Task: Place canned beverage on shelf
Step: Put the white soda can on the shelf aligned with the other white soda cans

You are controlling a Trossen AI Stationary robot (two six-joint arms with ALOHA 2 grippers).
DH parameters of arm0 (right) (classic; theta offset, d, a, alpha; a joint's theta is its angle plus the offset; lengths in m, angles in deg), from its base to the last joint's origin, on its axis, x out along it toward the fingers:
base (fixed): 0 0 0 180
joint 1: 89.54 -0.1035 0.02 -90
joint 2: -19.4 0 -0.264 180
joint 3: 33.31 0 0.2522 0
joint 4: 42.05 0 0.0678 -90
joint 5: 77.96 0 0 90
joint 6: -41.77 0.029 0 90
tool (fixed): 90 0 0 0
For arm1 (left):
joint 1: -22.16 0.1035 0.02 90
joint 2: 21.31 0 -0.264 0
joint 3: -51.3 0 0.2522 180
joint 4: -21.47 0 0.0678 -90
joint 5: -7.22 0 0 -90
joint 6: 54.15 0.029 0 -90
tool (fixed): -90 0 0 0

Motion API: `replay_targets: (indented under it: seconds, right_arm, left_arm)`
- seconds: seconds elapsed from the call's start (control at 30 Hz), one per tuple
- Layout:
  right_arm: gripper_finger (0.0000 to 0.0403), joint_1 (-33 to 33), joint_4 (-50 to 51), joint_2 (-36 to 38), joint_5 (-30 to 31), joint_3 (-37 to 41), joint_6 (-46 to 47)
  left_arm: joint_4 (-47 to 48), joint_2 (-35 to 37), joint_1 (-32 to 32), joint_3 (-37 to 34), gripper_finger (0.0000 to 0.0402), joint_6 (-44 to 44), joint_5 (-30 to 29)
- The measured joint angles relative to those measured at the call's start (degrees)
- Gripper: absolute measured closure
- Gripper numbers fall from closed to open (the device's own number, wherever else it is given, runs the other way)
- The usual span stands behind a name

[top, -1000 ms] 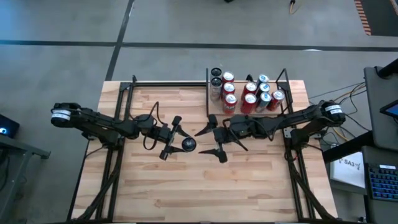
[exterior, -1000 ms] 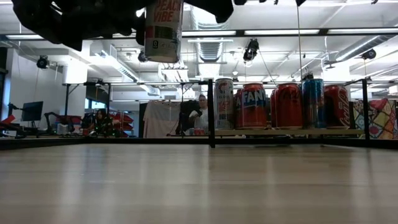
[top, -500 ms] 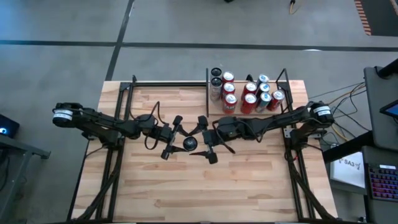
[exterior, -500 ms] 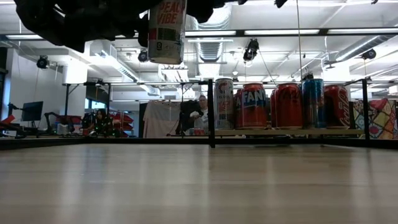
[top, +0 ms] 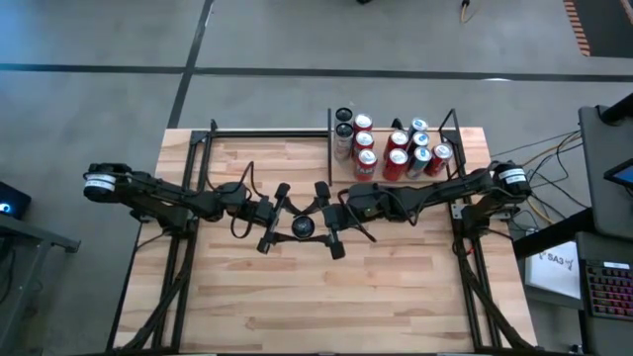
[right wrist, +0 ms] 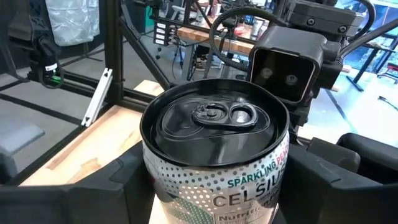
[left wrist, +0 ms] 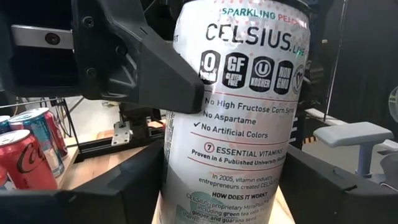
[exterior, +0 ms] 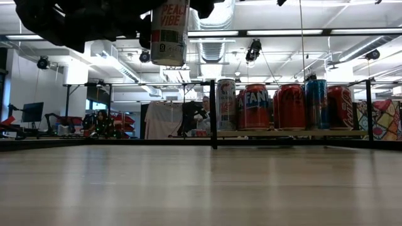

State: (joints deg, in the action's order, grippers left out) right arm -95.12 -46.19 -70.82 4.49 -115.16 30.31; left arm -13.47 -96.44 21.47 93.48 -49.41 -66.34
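I see the white Celsius can (top: 302,227) with black lid and printed label, upright above mid-bench (top: 257,307), left end effector (top: 280,222) gripping its lower body, right end effector (top: 326,220) straddling its top, grip unclear, shelf (top: 435,178) of cans (top: 396,153) beyond.

Wooden tabletop (top: 297,297) on grey floor (top: 119,40); a keyboard (top: 605,287) at right (partly cropped).
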Motion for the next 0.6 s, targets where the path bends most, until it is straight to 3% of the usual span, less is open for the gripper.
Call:
replay_targets:
  seconds: [0.27,0.5,0.6]
  right_arm:
    - [0.0162,0.1,0.6,0.0,0.5,0.1,1.6]
    - [0.0157,0.5,4.3,1.6,0.2,0.1,2.9]
    - [0.0157,0.5,6.5,2.7,2.8,0.1,2.8]
  left_arm:
    - [-0.3,0.0,0.0,0.0,0.01,0.1,-0.8]
    - [0.0,1.3,0.4,0.0,0.0094,0.6,-1.0]
    - [0.6,2.4,1.2,0.0,0.0093,0.7,-1.1]
